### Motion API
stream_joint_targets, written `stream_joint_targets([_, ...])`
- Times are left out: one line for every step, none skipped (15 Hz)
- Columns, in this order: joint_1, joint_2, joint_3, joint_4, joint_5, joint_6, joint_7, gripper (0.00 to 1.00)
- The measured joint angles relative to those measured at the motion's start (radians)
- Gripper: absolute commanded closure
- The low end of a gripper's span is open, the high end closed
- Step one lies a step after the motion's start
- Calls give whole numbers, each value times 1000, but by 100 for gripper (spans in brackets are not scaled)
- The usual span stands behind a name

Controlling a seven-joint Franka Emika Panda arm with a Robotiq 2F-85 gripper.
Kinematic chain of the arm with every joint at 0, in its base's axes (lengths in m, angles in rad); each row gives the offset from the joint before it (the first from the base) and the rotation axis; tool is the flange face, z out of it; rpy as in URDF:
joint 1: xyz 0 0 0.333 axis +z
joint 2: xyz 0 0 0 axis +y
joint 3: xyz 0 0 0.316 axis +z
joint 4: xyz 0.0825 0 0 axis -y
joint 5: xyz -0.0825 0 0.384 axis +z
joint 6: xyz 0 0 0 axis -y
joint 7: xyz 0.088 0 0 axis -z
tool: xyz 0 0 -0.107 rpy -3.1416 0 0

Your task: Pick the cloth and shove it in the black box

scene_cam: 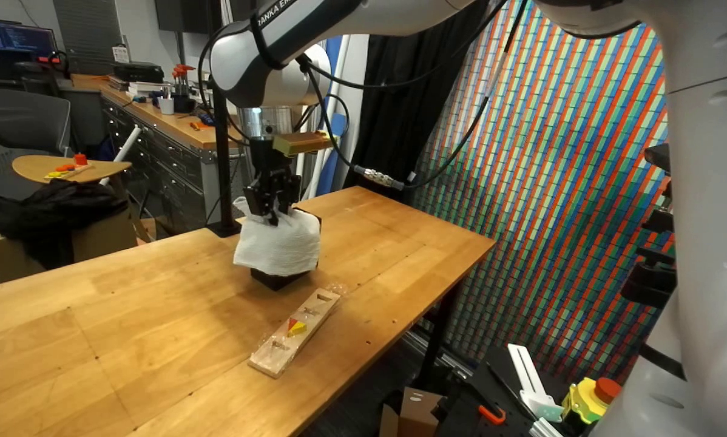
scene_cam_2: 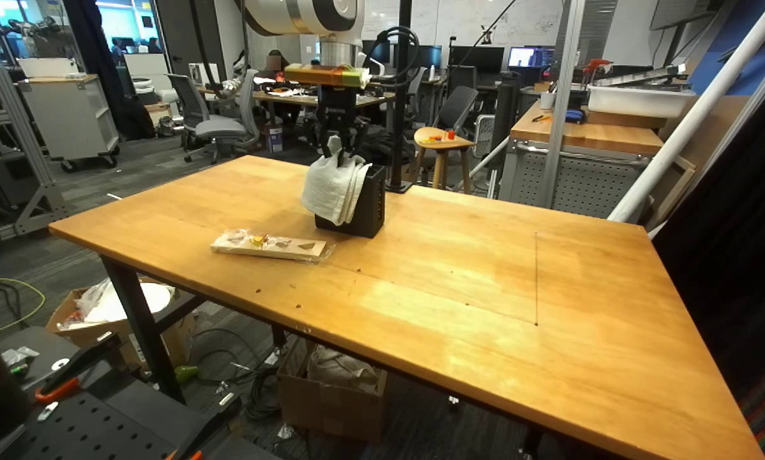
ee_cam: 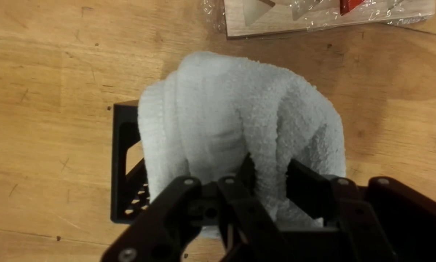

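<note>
A white towel-like cloth (scene_cam: 278, 249) is draped over the black box (scene_cam: 275, 280) in both exterior views. In an exterior view the cloth (scene_cam_2: 333, 188) hangs down one side of the upright box (scene_cam_2: 371, 207), and a tuft of it sticks up at the fingers. In the wrist view the cloth (ee_cam: 218, 98) hides most of the box (ee_cam: 119, 163); only its left rim and part of its inside show. My gripper (ee_cam: 270, 174) is part closed, with a thick fold of cloth filling the gap between its fingers. The gripper also shows above the box in both exterior views (scene_cam: 275, 212) (scene_cam_2: 334, 154).
A wrapped wooden shape board (scene_cam: 294, 334) with red and yellow pieces lies on the table (scene_cam_2: 459, 275) near the box. It also shows at the top of the wrist view (ee_cam: 294, 22). A black post (scene_cam: 222, 152) stands at the table edge close beside the box and gripper.
</note>
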Motion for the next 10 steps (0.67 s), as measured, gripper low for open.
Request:
stream_joint_targets([-2,-4,0,-13,4,12,0,90])
stream_joint_targets([-4,-8,0,-24,10,25,0,90])
stream_joint_targets([-6,-10,0,-31,17,32,0,90])
stream_joint_targets([-7,-12,0,-37,24,38,-1,90])
stream_joint_targets([-9,-13,0,-42,32,46,-3,90])
stream_joint_targets([-10,-13,0,-46,41,52,-6,90])
stream_joint_targets([-12,-14,0,-50,51,60,-11,90])
stream_joint_targets([-15,-14,0,-54,62,65,-19,90])
stream_joint_targets([-19,-14,0,-56,72,68,-27,90])
stream_joint_targets([-23,-14,0,-57,83,70,-37,90])
